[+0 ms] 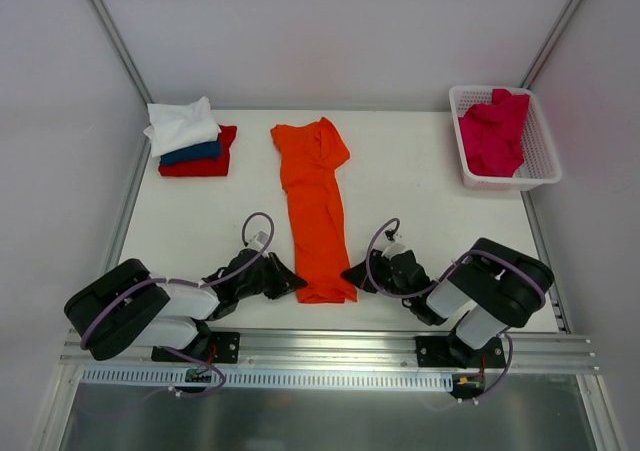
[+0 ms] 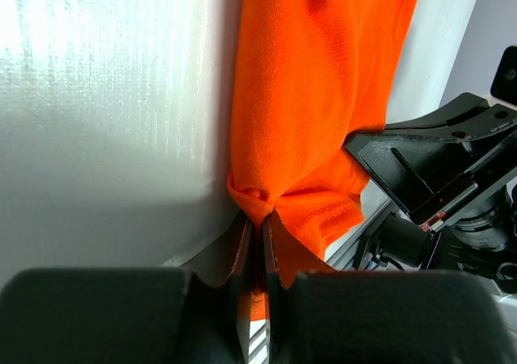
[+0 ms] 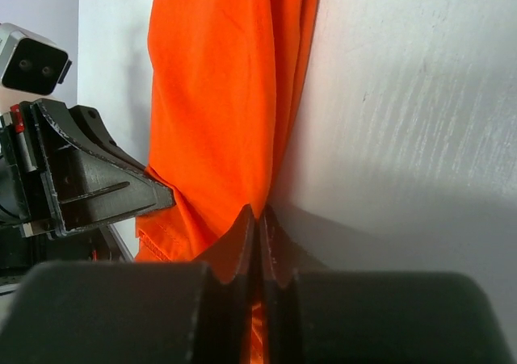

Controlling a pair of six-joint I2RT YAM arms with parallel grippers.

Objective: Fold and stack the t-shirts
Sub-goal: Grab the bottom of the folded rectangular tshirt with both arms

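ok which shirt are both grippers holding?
The orange t-shirt, laid out lengthwise: left gripper and right gripper pinch its near hem. The folded stack sits far left; the pink shirt is in the basket.

Pair of arms: left arm (image 1: 125, 311), right arm (image 1: 495, 286); black rounded joint housings, white links. Purple cables (image 1: 258, 215) looped at wrists. Black base plates (image 1: 205, 348). Black tapered fingers (image 2: 239, 255) on left gripper (image 2: 257, 239) and right gripper (image 3: 258, 227).
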